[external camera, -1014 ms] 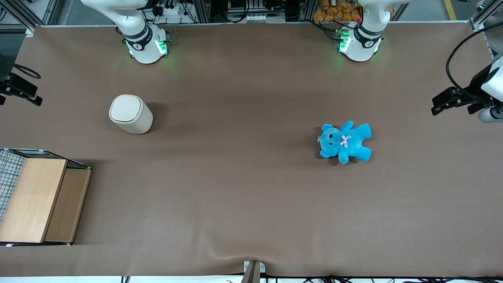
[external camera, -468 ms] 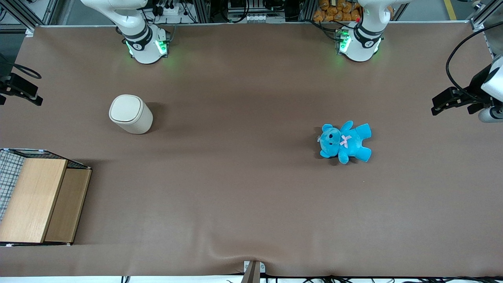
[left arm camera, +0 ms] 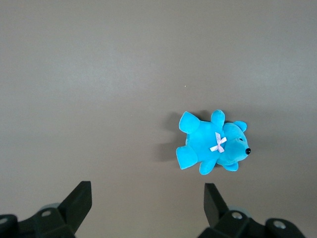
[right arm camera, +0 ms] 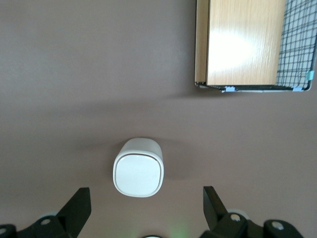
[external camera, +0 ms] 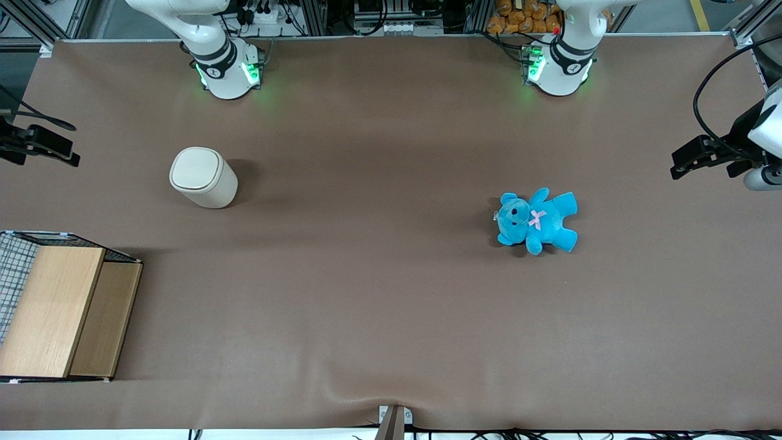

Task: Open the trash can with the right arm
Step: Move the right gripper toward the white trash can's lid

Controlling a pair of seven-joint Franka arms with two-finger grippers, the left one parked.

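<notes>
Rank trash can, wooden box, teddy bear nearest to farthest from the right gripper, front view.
Right gripper hangs open at the working arm's end of the table.
1. Wooden box: nearer the camera; too close to call against the trash can.
2. Trash can: beside the gripper.
3. Teddy bear: toward the parked arm's end, clearly farthest.

We see desk point(external camera: 391, 318) under matt brown cloth-like cover, faintly rippled at edge nearest front camera. Trash can point(external camera: 203, 178): smooth cream plastic, soft satin sheen on closed lid point(right arm camera: 138, 174). Wooden box point(external camera: 58, 311): pale wood-grain panels, light glare on them in right wrist view, wire mesh point(right arm camera: 297, 44) alongside. Teddy bear point(external camera: 536, 220): fuzzy blue plush, pink ribbon bow. Hand point(right arm camera: 147, 210) high above trash can: matt black plastic fingers, spread wide.
</notes>
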